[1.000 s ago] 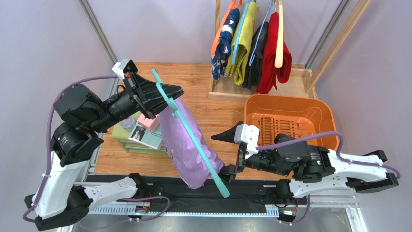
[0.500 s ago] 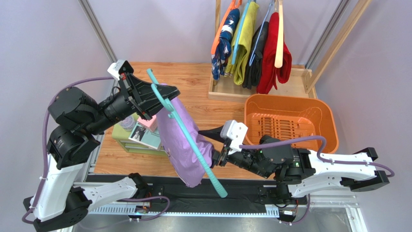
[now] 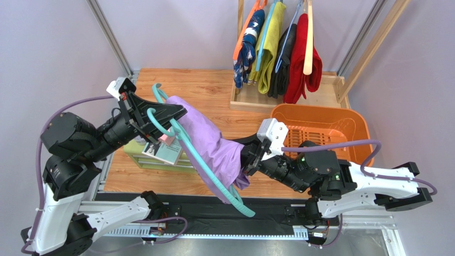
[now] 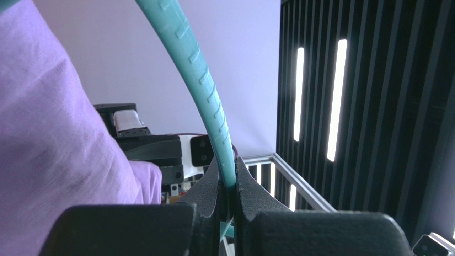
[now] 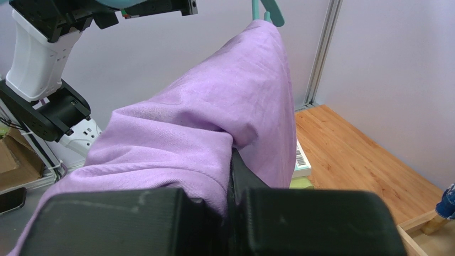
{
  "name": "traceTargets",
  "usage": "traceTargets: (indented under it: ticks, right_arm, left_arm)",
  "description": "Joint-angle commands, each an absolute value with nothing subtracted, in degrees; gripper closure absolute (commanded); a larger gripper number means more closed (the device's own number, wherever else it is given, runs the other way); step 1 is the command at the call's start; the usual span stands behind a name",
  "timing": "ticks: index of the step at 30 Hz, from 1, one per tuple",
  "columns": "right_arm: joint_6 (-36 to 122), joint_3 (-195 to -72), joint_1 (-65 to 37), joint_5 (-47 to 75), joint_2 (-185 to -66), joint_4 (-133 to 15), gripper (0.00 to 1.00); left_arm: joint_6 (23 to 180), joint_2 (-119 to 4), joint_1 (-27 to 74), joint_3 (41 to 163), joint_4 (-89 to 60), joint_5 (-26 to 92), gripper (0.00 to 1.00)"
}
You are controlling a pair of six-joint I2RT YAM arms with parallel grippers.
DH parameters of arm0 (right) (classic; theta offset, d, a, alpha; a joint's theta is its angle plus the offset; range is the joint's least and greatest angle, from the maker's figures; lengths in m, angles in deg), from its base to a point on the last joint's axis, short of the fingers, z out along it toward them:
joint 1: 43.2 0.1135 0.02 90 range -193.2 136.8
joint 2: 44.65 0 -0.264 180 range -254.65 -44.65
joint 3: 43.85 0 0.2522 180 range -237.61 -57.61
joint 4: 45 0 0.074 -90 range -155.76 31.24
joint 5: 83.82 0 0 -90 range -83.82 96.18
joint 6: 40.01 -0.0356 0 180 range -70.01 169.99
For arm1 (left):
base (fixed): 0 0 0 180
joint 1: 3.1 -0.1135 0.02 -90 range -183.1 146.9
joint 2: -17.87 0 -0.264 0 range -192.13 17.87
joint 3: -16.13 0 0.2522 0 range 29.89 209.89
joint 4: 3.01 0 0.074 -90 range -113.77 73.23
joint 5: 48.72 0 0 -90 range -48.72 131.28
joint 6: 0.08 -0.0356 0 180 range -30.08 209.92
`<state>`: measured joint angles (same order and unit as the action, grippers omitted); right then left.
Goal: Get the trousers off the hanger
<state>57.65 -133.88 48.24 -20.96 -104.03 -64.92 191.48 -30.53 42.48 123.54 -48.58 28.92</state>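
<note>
The lilac trousers (image 3: 208,143) hang over a teal hanger (image 3: 216,186) held above the table's front left. My left gripper (image 3: 179,113) is shut on the hanger's upper bar; in the left wrist view the teal hanger (image 4: 197,69) runs up from between the closed jaws of the left gripper (image 4: 228,178), with the lilac trousers (image 4: 48,133) to the left. My right gripper (image 3: 246,160) is shut on the cloth's lower right part. In the right wrist view the lilac trousers (image 5: 213,112) are pinched in the right gripper (image 5: 230,160). Navy (image 3: 246,48), yellow-green (image 3: 269,45), black (image 3: 283,61) and red trousers (image 3: 305,69) hang at the back.
An orange basket (image 3: 355,125) sits on the right, just behind my right arm. A wooden rack base (image 3: 251,101) stands at the back under the hanging garments. A green box with books (image 3: 160,153) lies under the left gripper. A metal post (image 3: 109,37) rises at the back left.
My right gripper moved left to the lilac trousers and shut on them. The left arm drew back to the left, tilting the hanger, and the cloth now stretches between both grippers.
</note>
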Motion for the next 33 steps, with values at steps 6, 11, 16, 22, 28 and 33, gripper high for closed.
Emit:
traceTargets:
  ticks: [6,11,16,22,28,33]
  right_arm:
    - [44.1,-145.8,48.0,-21.6,-102.7,-67.9,1.00]
    - [40.6,-149.5,48.1,-20.1,-104.1,-68.5,1.00]
    - [40.8,-154.3,48.1,-22.0,-105.0,-69.8,1.00]
    - [45.4,-158.8,48.1,-30.0,-107.0,-69.8,1.00]
    - [52.6,-170.0,48.1,-35.0,-113.8,-71.0,1.00]
    - [59.9,-178.2,48.0,-40.1,-117.1,-70.9,1.00]
  left_arm:
    - [191.4,-25.7,42.5,118.0,-48.4,31.0,1.00]
    - [190.4,-24.4,42.5,113.9,-50.3,33.2,1.00]
    - [190.5,-22.0,42.5,109.3,-51.2,33.7,1.00]
    - [189.5,-21.2,42.5,106.9,-50.6,31.2,1.00]
    - [189.8,-19.0,42.5,102.3,-50.0,31.3,1.00]
    - [189.6,-16.7,42.5,100.2,-50.1,31.2,1.00]
